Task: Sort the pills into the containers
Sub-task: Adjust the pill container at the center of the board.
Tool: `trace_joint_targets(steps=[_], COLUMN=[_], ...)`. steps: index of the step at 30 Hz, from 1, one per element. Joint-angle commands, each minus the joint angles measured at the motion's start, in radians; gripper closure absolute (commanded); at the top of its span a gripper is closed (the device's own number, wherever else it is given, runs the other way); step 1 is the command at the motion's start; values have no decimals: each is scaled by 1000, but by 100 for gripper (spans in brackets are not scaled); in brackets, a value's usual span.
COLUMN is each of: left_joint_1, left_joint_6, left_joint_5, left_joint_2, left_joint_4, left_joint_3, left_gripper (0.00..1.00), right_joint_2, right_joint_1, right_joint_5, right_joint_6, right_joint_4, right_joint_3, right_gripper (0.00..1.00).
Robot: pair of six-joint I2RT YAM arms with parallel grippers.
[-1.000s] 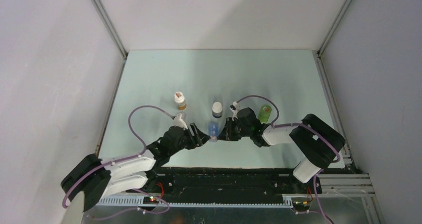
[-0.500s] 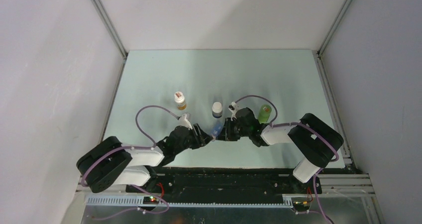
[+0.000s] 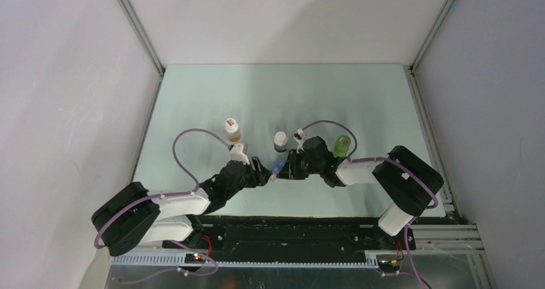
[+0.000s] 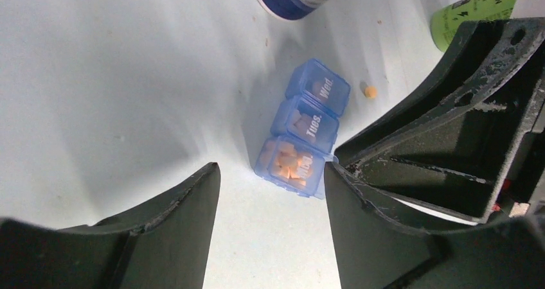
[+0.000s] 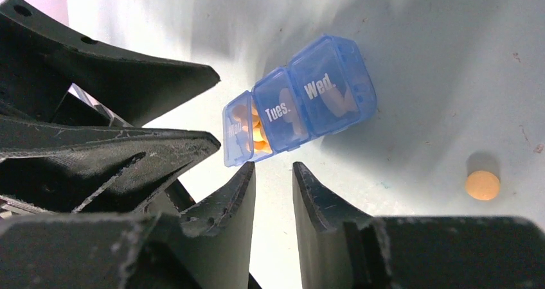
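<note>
The blue pill box [image 3: 276,167] lies on the table between my two grippers. Its lids read Mon, Tues and Wed in the left wrist view [image 4: 303,128] and the right wrist view [image 5: 299,99]. Several orange pills [image 4: 288,160] show through the Mon compartment, and some through Tues [image 5: 258,135]. One loose pill [image 5: 482,185] lies on the table beside the box, also seen from the left wrist [image 4: 370,91]. My left gripper [image 4: 271,170] is open, just short of the Mon end. My right gripper [image 5: 274,168] is narrowly open and empty, its left fingertip [image 5: 247,173] at the Mon corner.
A white-capped amber bottle [image 3: 232,130] stands at the far left. A white-capped dark bottle [image 3: 280,140] stands just behind the box. A green bottle [image 3: 342,146] stands by my right wrist. The two grippers are very close together [image 3: 283,170].
My left arm has swung its elbow inward and its gripper has moved slightly farther up beside the box. The right arm and the box have barely moved.
</note>
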Motion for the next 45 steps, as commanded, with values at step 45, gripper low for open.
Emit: trace_joint_targets(steps=[45], left_joint_1=[-7], left_joint_6=[54], left_joint_5=[35], left_joint_2=[261], left_joint_4=[136], left_joint_3=[19], left_gripper=[62], right_joint_2=[-1], right_joint_1=[-23], right_joint_5=[85], right_joint_6=[-13], right_joint_4=[-28], right_joint_3=[41], right_gripper=[75])
